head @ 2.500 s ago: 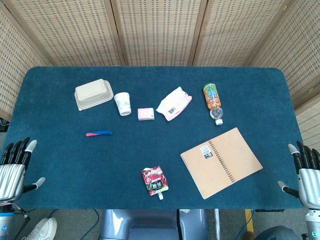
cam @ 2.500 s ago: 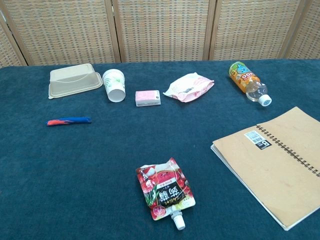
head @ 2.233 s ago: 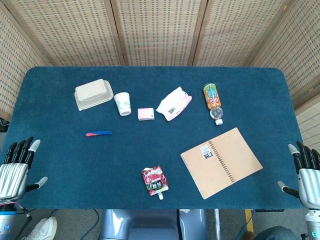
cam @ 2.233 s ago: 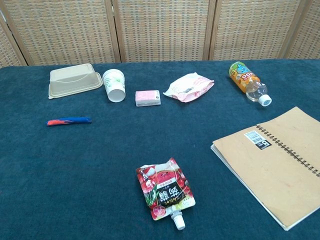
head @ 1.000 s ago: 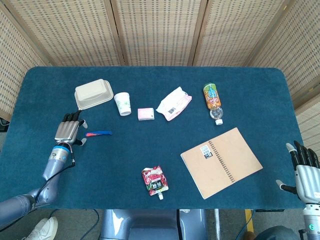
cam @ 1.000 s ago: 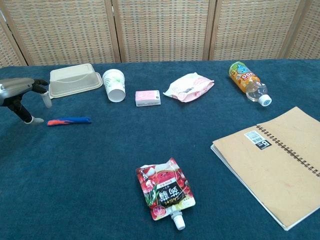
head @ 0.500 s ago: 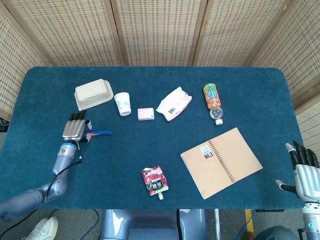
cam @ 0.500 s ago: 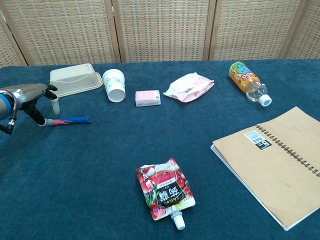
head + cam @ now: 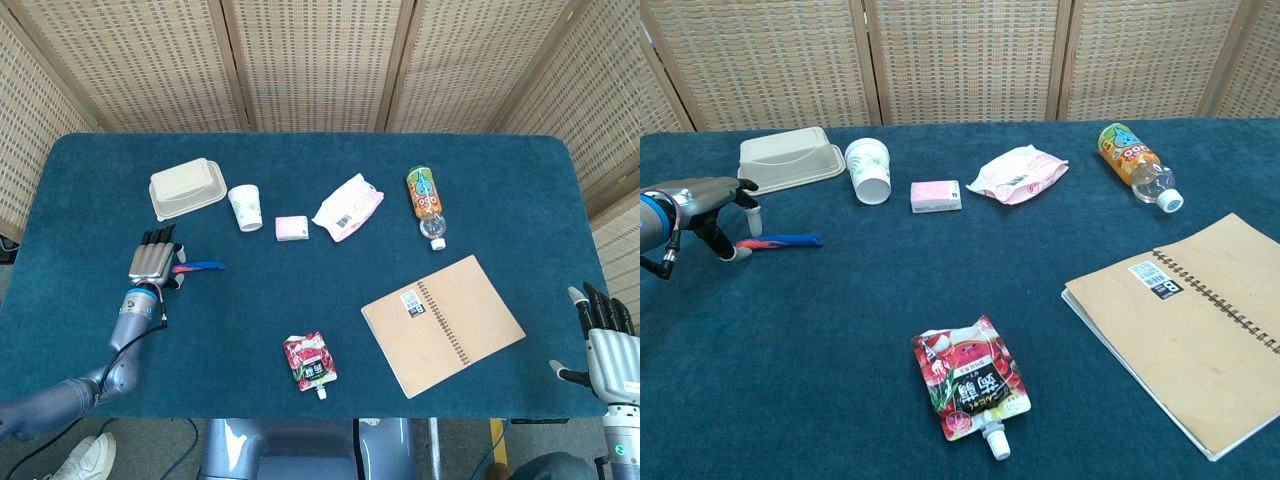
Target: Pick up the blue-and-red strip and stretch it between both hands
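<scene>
Lying flat on the blue desk [image 9: 300, 180], the blue-and-red strip [image 9: 200, 266] had its long axis running roughly left to right, with the red end toward the robot's left and the blue end pointing toward the middle of the desk. The left robot hand [image 9: 153, 261] was placed directly at that red end, so the strip extended away from it to the right; in the chest view the left robot hand [image 9: 710, 205] hovered over the red tip of the strip [image 9: 780, 240], with fingers bent downward and spread apart. It seemed released and not grasping yet, although I cannot tell for sure if one fingertip already touched the strip. The right robot hand [image 9: 608, 345] was at the opposite near corner of the desk, well apart from the strip, with fingers apart and holding nothing. So the left robot hand was clearly the nearer one, and I judge that the coming move was a pinch on the red end, while the blue end stayed free for the right robot hand. A beige food box [image 9: 187, 188] and a paper cup [image 9: 245, 207] stood behind the strip, not touching it.
</scene>
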